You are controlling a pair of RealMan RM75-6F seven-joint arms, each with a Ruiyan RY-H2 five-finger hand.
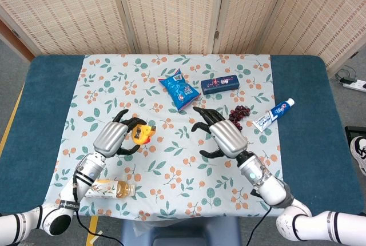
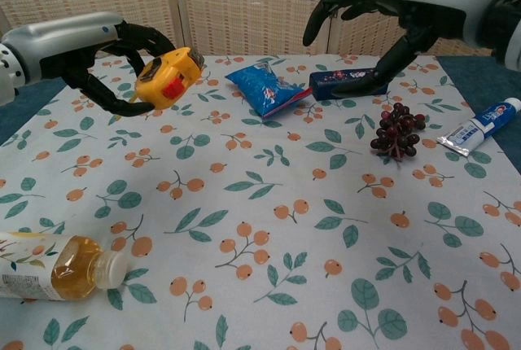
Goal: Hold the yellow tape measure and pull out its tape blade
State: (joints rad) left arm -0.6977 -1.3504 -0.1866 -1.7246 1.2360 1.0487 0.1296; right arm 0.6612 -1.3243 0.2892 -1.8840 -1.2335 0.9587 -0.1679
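Left hand point(image 2: 98, 61) wraps its dark fingers around the yellow tape measure with a red button point(image 2: 168, 78), holding it lifted above the left part of the desk point(image 1: 46, 80), which is covered by a white floral cloth point(image 2: 269, 203). Right hand point(image 2: 407, 0) hangs in the air over the middle of the desk, fingers spread wide and curved, holding nothing and touching nothing; it is well apart from the tape measure. One blue snack packet point(image 2: 264, 88) and one dark blue box point(image 2: 350, 83) lie at the far side. One bunch of dark grapes point(image 2: 396, 131) and one white-and-blue toothpaste tube point(image 2: 476, 128) lie to the right. One bottle of amber tea point(image 2: 53, 265) lies on its side at the near left.
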